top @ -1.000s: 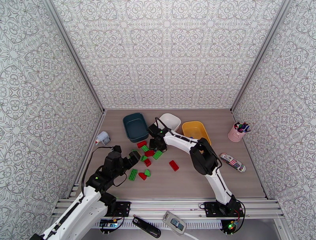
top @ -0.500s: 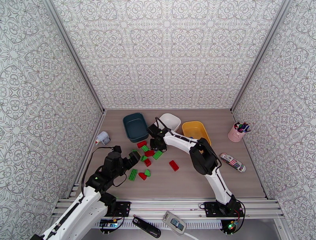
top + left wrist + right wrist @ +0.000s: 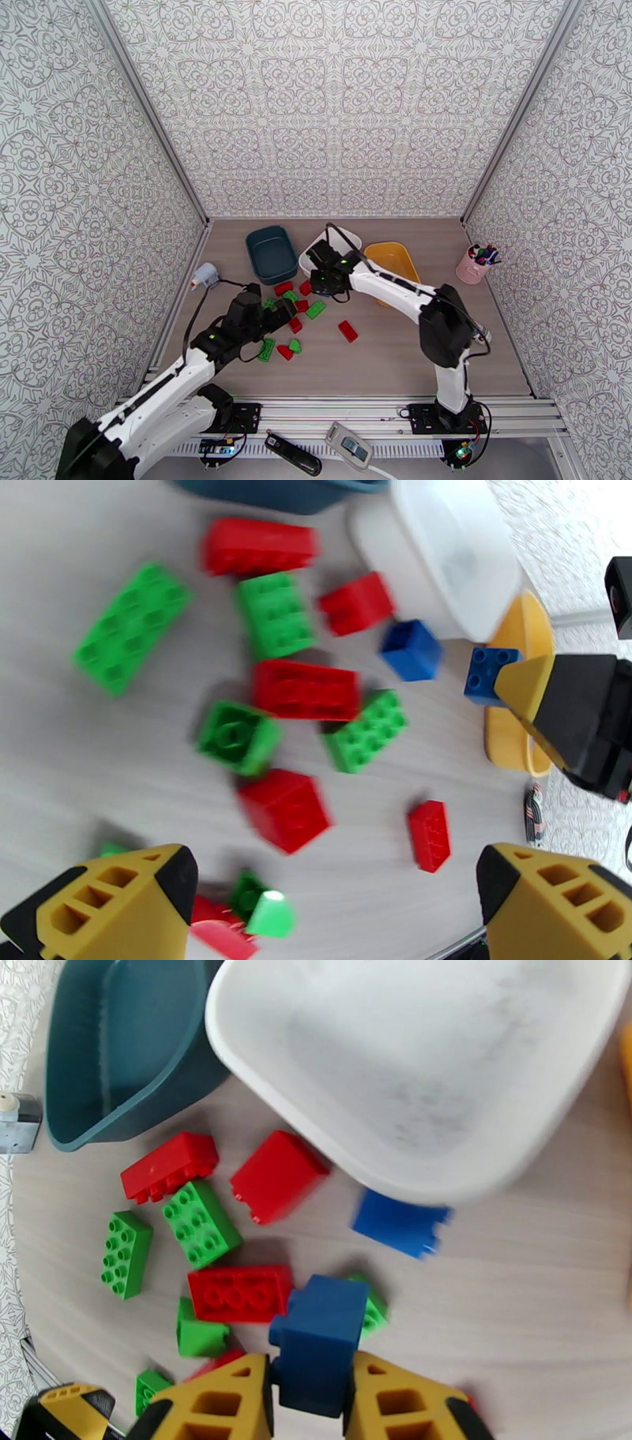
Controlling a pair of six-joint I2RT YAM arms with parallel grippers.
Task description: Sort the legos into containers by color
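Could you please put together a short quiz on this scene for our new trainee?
1. True or false: the right gripper is shut on a red brick.
2. The left gripper is: A open; B shut on a green brick; C shut on a red brick.
3. How many blue bricks show in the left wrist view?
Key: 1 false, it grips a blue brick. 2 A. 3 two: the gripped one and a loose blue brick beside the white tub.
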